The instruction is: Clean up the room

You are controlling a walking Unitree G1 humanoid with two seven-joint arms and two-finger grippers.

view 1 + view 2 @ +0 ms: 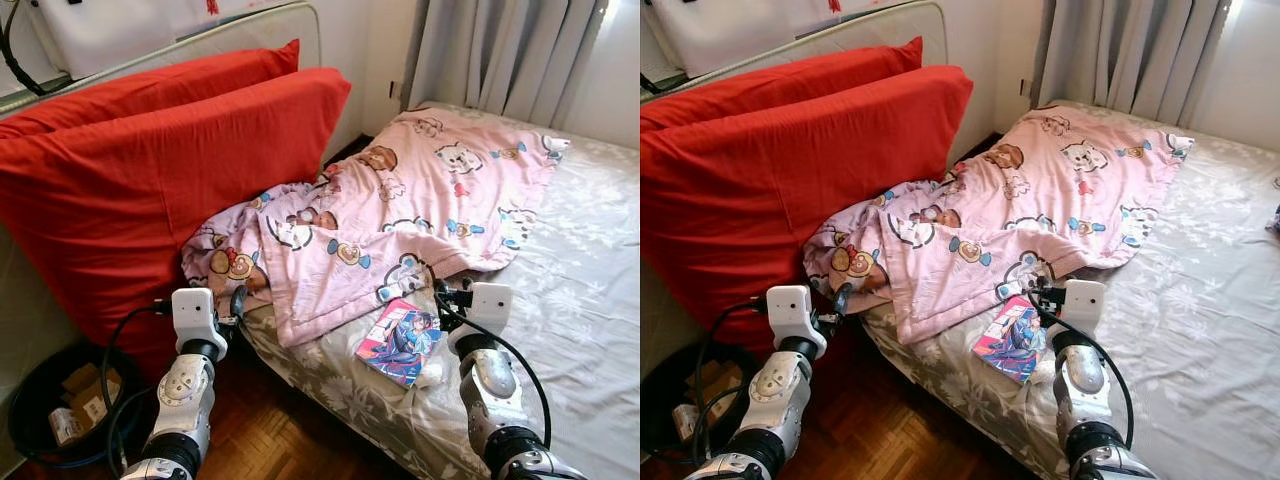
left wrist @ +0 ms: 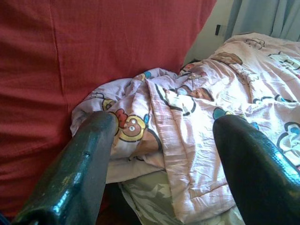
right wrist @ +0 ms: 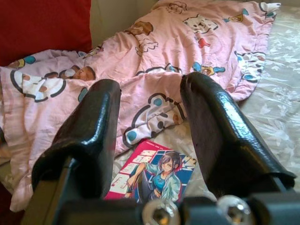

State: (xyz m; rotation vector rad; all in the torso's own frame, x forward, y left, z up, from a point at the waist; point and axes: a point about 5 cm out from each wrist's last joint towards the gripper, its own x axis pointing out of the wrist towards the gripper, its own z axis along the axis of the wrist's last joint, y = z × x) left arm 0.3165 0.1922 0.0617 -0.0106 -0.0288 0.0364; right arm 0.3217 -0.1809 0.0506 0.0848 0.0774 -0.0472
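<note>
- Two things on the bed obviously still need sorting: a crumpled pink cartoon blanket (image 1: 400,215) and a comic book (image 1: 398,341), so imo the cleanup has barely started
- blanket is bunched up at the corner by the red pillows (image 1: 160,170) and spreads out flatter toward the curtain (image 1: 510,50) end, one flap hanging over the mattress edge
- comic book lies flat on the grey floral sheet (image 1: 580,290) near the mattress edge, just beside the blanket's lower hem
- right gripper (image 3: 150,126) is spread wide and holding nothing, hovering right over the book with the cover showing between its fingers, so that looks like the likely first grab
- left gripper (image 2: 164,159) is also spread open and empty, pointed at the bunched blanket corner near the pillows, not touching it as far as I can tell
- down on the wood floor (image 1: 270,430) by the left arm there's a black bin (image 1: 55,410) with some cardboard bits in it
</note>
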